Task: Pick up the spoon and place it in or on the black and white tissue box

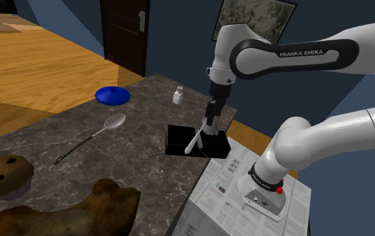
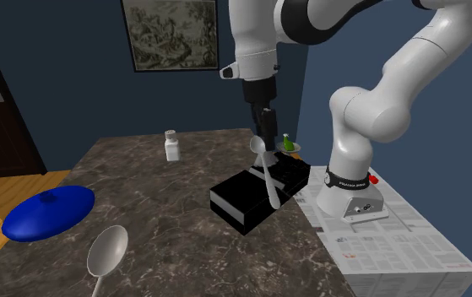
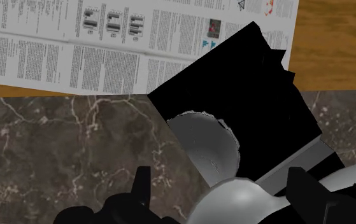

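Note:
A black tissue box (image 1: 196, 142) (image 2: 251, 196) (image 3: 246, 83) with a white stripe lies at the marble table's edge beside the stand. A white spoon (image 1: 194, 139) (image 2: 267, 177) (image 3: 240, 202) slants over it, bowl up at my fingertips, handle running down across the box top. My gripper (image 1: 209, 125) (image 2: 264, 135) (image 3: 221, 188) hangs right above the box. Its fingers stand apart on either side of the spoon's bowl and do not seem to touch it. A second, grey spoon (image 1: 92, 137) (image 2: 105, 251) lies on the table toward the shoulder view's left.
A blue lid (image 1: 113, 95) (image 2: 48, 211) and a small white bottle (image 1: 178, 96) (image 2: 172, 146) stand farther back. A muffin (image 1: 3, 175) and a brown loaf (image 1: 65, 211) occupy the near corner. Newspaper (image 1: 246, 194) (image 3: 138, 38) covers the stand. A green item (image 2: 290, 145) sits behind the box.

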Available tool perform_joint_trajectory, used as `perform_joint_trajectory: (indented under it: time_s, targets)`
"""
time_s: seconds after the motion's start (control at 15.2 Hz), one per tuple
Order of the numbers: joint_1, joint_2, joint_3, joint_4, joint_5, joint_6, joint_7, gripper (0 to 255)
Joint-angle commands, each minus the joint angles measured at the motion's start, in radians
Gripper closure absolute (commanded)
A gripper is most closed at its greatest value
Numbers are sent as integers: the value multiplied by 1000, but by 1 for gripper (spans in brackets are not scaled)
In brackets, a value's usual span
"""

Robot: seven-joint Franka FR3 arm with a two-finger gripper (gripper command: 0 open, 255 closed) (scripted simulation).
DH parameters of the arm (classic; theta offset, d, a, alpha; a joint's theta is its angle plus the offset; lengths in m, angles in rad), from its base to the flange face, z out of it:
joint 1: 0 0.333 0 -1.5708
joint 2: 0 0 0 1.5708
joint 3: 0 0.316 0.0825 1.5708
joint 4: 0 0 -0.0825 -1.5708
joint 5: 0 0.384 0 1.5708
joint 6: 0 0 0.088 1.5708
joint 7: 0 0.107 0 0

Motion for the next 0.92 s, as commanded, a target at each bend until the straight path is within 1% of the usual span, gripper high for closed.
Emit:
perform_joint_trajectory:
  time_s: [0.0, 0.07, 0.33, 0.86]
  targets:
    - [0, 0, 0, 0, 0, 0, 0, 0]
    - [0, 0, 0, 0, 0, 0, 0, 0]
    - [-8, 5, -14, 130, -15, -124, 3, 0]
    - [-8, 5, -14, 130, -15, -124, 3, 0]
